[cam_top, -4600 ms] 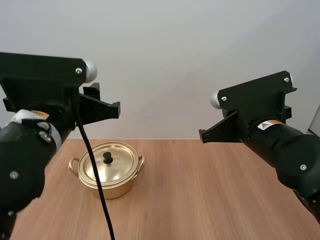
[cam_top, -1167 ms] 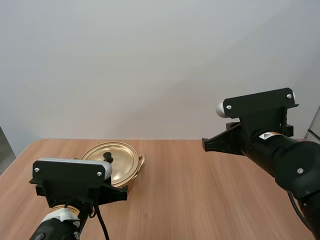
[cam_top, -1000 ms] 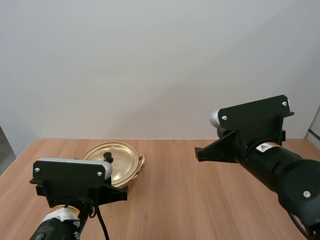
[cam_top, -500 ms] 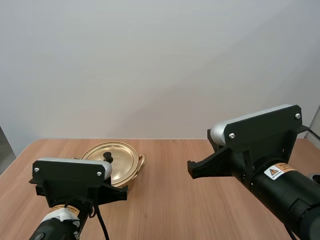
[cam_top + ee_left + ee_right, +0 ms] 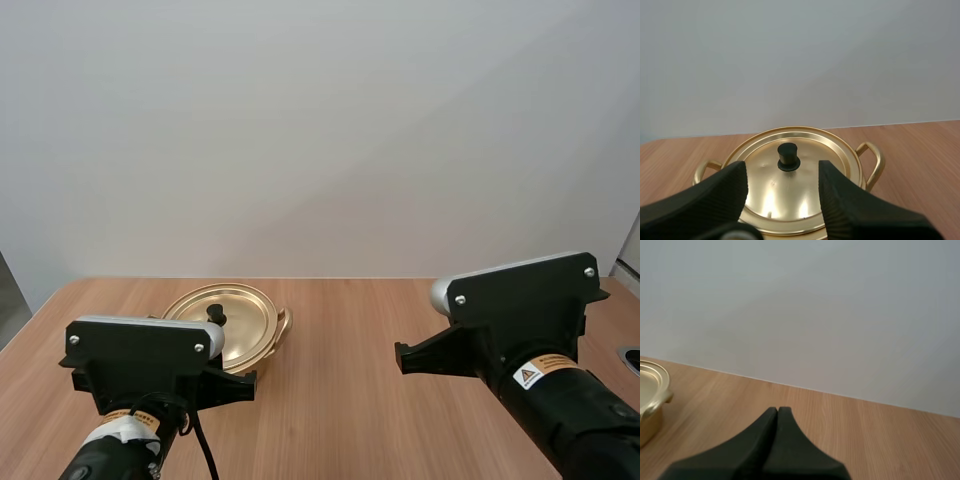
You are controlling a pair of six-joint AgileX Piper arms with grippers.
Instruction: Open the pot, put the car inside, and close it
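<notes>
A gold pot (image 5: 262, 333) sits on the wooden table at the left, its lid (image 5: 795, 175) on and topped by a black knob (image 5: 788, 156). My left gripper (image 5: 782, 185) is open just in front of the pot, its ribbed fingers apart on either side of the knob and short of it. My right gripper (image 5: 777, 412) is shut on nothing, its fingers together as one dark wedge over bare table to the right of the pot (image 5: 651, 402). In the high view both arms sit low at the table's near side.
The wooden table (image 5: 340, 340) stretches between the two arms and to the right of the pot. A plain pale wall stands behind the far edge.
My left arm came down from high to low in front of the pot, then held still. My right arm has dropped lower and nearer over the last second.
</notes>
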